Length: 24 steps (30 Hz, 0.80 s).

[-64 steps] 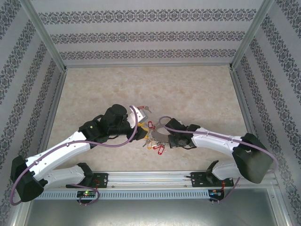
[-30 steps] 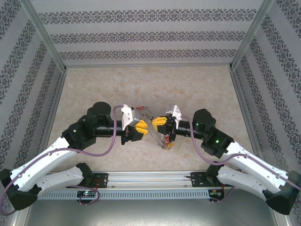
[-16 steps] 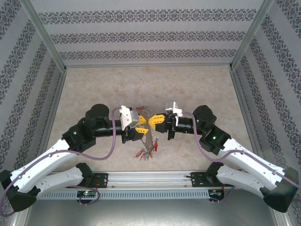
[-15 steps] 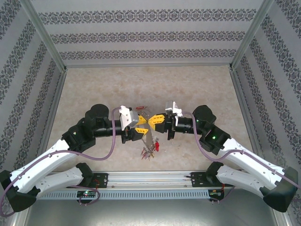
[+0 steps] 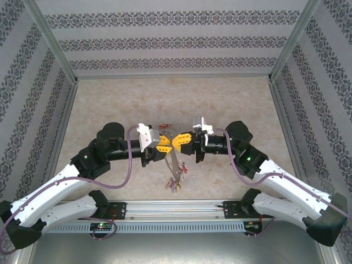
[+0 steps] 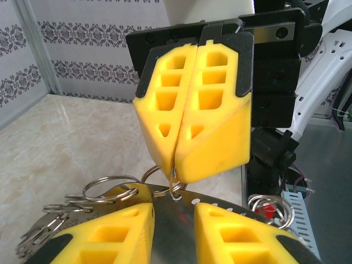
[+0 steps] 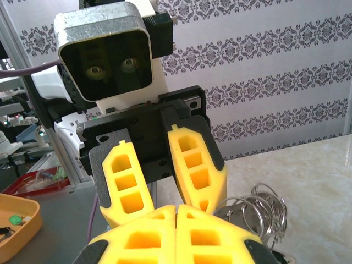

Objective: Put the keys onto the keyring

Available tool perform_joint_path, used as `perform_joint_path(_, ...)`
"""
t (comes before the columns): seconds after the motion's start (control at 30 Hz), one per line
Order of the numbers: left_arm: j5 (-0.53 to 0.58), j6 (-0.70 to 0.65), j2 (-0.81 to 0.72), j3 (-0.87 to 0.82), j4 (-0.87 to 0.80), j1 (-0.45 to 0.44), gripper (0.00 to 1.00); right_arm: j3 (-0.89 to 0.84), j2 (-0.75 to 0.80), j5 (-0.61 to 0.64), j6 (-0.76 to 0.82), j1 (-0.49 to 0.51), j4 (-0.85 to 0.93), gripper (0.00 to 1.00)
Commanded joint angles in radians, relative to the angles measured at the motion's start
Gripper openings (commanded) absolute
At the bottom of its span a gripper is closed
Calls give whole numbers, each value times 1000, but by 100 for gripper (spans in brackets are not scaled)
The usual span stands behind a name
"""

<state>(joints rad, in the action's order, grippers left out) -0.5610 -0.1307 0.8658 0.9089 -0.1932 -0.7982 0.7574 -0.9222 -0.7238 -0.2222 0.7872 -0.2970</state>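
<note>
My two grippers meet tip to tip above the table's middle. The right gripper (image 5: 176,142) (image 6: 175,171) is shut on a small split ring (image 6: 175,187) that passes through a hole in the keyring (image 6: 175,236) (image 7: 245,217), a grey metal band. The left gripper (image 5: 168,146) (image 6: 173,213) has its jaws apart, and the band spans the gap; whether the pads press it is hidden. The keys (image 5: 175,179) hang in a bunch under the band on wire rings (image 7: 264,212). Another red-tagged key (image 5: 163,127) lies on the table behind the left gripper.
Patterned walls and metal posts (image 5: 52,44) close the table on three sides. The arms' mounting rail (image 5: 176,208) runs along the near edge. An orange tray (image 7: 14,220) sits off the table beyond the near edge.
The right gripper has drawn up to the left one until their tips meet. The bunch of keys has swung from under the right gripper to hang in the middle. The left jaws widened, then narrowed again.
</note>
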Motion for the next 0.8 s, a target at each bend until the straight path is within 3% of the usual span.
perform_joint_path(0.0,-50,2,1,-5,110,-13,26,39,-18,-42,-5,9,-49,0)
perform_joint_path(0.33,-67,13,5,2,111,-13,16,42,-29,-2,29,16,3,0)
perform_joint_path(0.77,-100,14,25,21,92,-13,22,22,-36,84,35,9,23,0)
